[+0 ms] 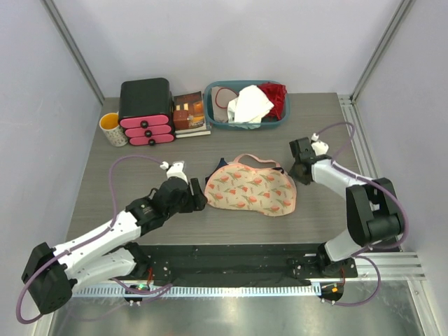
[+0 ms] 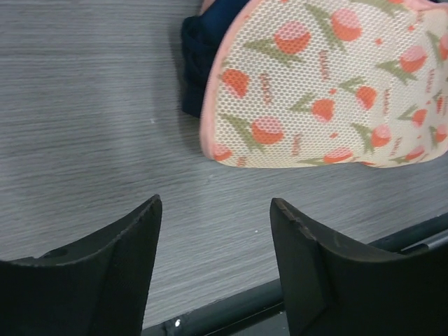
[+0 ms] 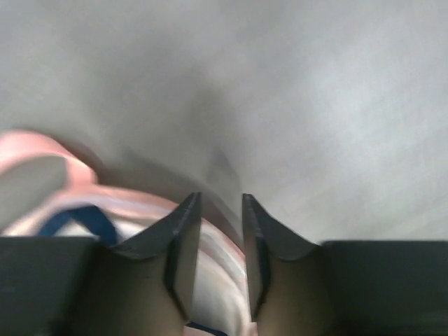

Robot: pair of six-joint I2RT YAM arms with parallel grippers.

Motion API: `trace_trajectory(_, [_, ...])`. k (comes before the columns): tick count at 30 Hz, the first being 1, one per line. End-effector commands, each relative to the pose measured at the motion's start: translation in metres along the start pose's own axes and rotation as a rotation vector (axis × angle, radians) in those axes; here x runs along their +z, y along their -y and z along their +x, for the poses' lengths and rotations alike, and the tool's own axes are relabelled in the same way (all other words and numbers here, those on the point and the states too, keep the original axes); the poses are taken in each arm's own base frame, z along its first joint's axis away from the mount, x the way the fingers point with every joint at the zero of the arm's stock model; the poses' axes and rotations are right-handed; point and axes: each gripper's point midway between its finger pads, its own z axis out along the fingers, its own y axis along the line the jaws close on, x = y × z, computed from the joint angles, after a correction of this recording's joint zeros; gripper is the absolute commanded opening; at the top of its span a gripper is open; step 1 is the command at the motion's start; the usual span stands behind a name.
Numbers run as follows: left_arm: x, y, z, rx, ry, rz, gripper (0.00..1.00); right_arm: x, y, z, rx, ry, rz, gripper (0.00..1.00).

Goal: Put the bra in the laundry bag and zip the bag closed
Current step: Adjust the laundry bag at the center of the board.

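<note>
Lying just beside left hand (image 1: 198, 194), laundry bag (image 1: 252, 189)

A laundry bag (image 1: 252, 189) lies flat near the middle of a table (image 1: 140, 168), and everything else sits around it.

The bra (image 1: 222, 163) pokes out from under the bag's rear left edge, and most of it is hidden by the bag. The left gripper (image 1: 198, 194) sits just beside the bag's left end. The right gripper (image 1: 299, 168) is at the bag's rear right corner, over its rim. Straight behind the bag, well apart, a basket (image 1: 245, 126) holds cloths (image 1: 250, 103). Behind the bag and to its left stand books (image 1: 190, 115), farther left a drawer unit (image 1: 145, 112), and farthest left a cup (image 1: 113, 129).
</note>
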Motion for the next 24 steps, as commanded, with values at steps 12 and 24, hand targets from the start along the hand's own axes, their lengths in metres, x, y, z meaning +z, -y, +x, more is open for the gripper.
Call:
trace_trajectory(12, [0.048, 0.010, -0.012, -0.054, -0.051, 0.150, 0.67, -0.062, 0.001, -0.015, -0.125, 0.022, -0.133, 0.56])
trace_trajectory(24, [0.077, 0.052, -0.030, -0.095, -0.074, 0.333, 0.43, -0.143, -0.024, 0.042, -0.305, -0.015, -0.434, 0.61])
